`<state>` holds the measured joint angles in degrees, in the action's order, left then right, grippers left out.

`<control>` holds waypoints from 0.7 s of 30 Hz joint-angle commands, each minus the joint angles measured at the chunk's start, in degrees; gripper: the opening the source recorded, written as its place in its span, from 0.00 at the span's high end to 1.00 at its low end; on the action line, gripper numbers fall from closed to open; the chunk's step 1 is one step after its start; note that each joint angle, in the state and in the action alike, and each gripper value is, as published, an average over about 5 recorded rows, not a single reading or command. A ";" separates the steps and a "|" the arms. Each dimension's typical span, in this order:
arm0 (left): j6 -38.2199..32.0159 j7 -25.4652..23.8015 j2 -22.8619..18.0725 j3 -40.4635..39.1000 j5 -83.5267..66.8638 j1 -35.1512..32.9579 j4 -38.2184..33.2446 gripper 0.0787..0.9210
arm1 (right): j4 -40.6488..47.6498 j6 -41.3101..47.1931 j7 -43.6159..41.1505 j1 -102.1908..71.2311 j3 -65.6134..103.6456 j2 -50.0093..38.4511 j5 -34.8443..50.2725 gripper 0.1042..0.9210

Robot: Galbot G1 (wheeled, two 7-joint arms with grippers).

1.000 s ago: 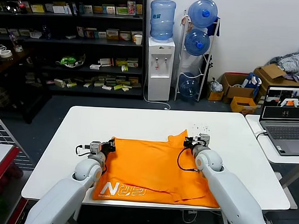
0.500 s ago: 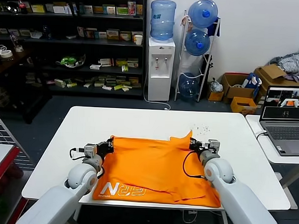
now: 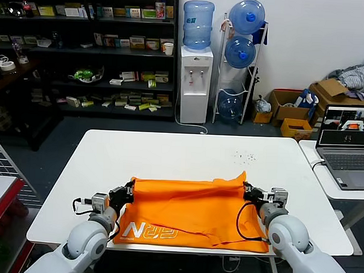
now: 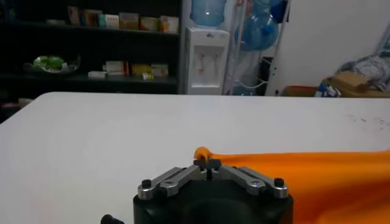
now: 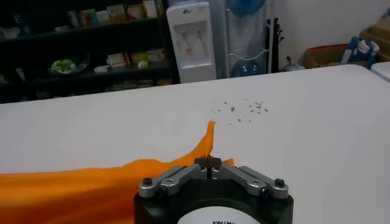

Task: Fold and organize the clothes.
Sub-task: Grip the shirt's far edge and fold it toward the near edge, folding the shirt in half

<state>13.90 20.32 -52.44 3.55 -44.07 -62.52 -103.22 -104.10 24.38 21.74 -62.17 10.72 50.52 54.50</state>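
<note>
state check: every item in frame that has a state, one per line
orange T-shirt: on the table, partly folded, far edge pinched at both corners, white lettering facing up
left gripper: shut on the shirt's far left corner
right gripper: shut on the shirt's far right corner
laptop: open, screen lit

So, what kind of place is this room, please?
Probably a lab or storeroom arranged like a small shop: dark shelves of boxed goods, a white water dispenser with blue bottle, and an open grey laptop beside the white work table.

My robot's arms were smooth light grey with rounded joints, black cables looping at the wrists, black screw-studded gripper housings.
</note>
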 commanded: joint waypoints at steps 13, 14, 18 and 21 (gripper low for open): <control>-0.33 2.12 2.46 1.56 1.62 -9.64 -7.98 0.98 | -11.40 1.50 4.00 -11.79 3.40 -3.78 1.37 0.98; -0.33 2.16 2.46 1.59 1.64 -9.81 -8.04 0.98 | -11.49 1.51 4.06 -12.02 3.45 -3.74 1.32 0.98; -0.29 2.38 2.53 1.72 1.86 -10.62 -8.46 0.98 | -11.84 1.71 4.05 -13.02 3.85 -3.71 1.02 0.98; 0.01 2.55 2.62 1.93 2.31 -11.21 -8.92 0.98 | -12.08 1.71 3.85 -13.82 4.10 -3.74 0.21 0.98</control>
<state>13.65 22.57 -50.10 5.28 -42.31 -71.91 -110.98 -114.51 25.96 25.21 -73.38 14.30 47.31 55.24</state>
